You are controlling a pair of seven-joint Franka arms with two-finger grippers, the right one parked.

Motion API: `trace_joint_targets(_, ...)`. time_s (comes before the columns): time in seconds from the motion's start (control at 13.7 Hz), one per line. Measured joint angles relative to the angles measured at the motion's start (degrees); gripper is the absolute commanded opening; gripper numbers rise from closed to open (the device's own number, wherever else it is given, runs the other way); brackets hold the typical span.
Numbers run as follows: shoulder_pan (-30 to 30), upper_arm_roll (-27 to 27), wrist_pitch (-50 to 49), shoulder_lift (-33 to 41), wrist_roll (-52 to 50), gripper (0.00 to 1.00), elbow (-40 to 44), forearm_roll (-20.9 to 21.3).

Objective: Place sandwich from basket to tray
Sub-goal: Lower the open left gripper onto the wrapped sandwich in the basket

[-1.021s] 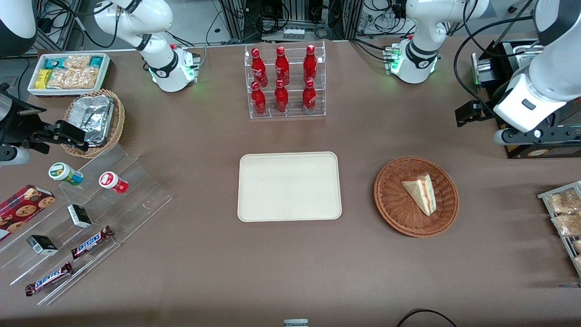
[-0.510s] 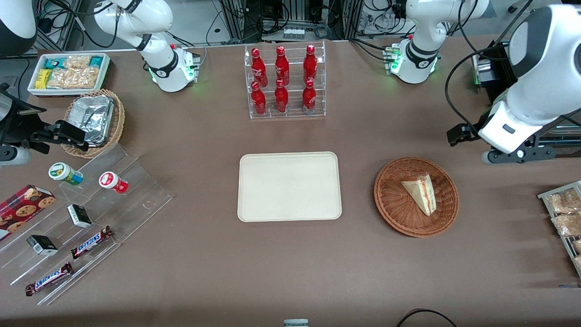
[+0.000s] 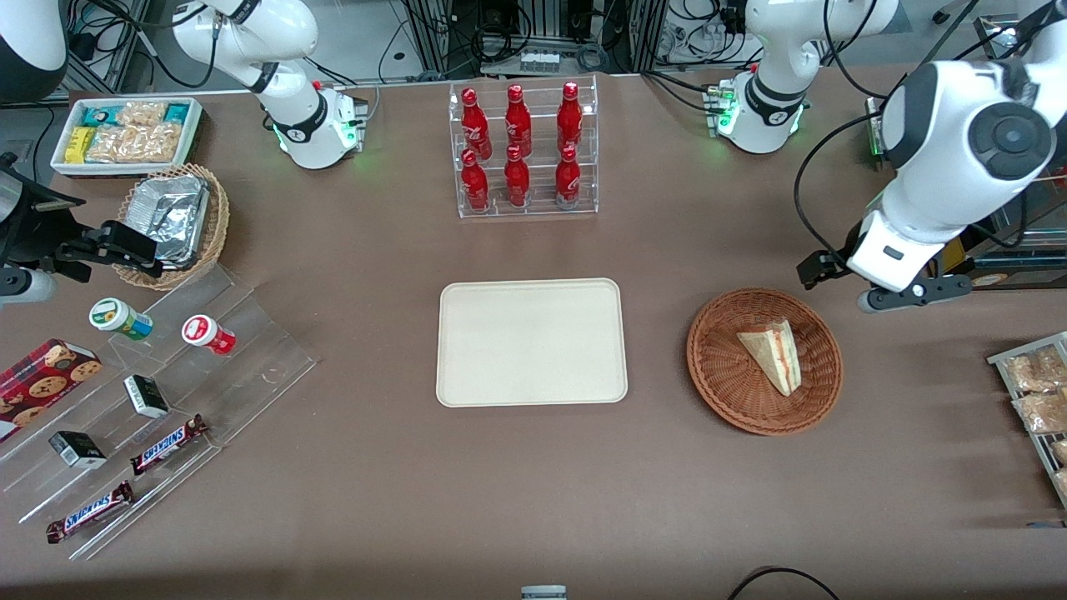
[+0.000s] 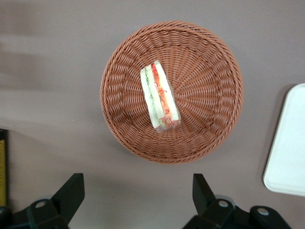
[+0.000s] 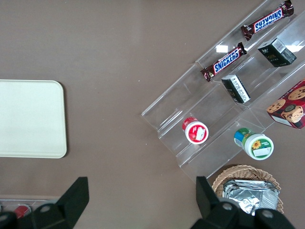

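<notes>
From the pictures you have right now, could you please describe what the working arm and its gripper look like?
The left arm has glossy white rounded shells with dark grey joint bands and a round dark cap at one joint. A black cable loops from it down beside the wrist. Its base is out of view. The gripper has two matte black wedge-shaped fingers on a black body with small metal screws.

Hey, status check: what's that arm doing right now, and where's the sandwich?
Gripper open, above the table just short of the basket, holding nothing. Sandwich lying in basket, untouched. Tray bare, nothing in the way.
</notes>
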State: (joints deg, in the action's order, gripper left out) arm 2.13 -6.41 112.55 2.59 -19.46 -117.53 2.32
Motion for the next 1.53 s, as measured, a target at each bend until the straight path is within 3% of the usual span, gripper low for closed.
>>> trace_joint_targets(0.22, -0.04, 0.42, 9.14, 0.84, -2.85, 1.00, -7.47, 0.02)
trace_joint_targets(0.8, -0.06, 1.05, 24.98, 0.49, -12.87, 1.00, -17.41, 0.01)
trace_joint_targets(1.53, 0.40, 0.74, 31.31, -6.20, -14.83, 1.00, -17.94, 0.01)
